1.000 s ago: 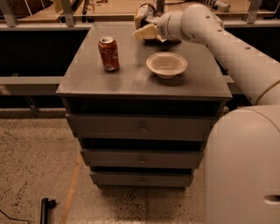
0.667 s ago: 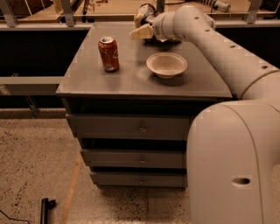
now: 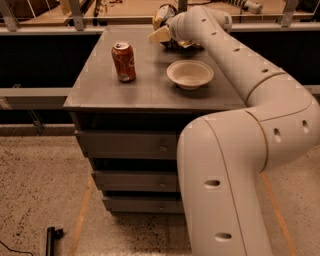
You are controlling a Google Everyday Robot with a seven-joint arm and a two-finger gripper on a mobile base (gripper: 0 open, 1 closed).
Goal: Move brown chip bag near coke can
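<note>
The brown chip bag [image 3: 159, 35] lies at the back edge of the cabinet top [image 3: 150, 87], well apart from the coke can [image 3: 123, 61] by the left edge; the gripper [image 3: 172, 29] is at the bag, its grasp impossible to tell, and the move is not yet done.

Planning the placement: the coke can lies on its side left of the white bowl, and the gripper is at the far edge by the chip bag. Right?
Not quite: the camera view shows the coke can standing upright, not on its side. The rest holds: it is left of the white bowl, and the gripper is at the far edge by the brown chip bag.
</note>
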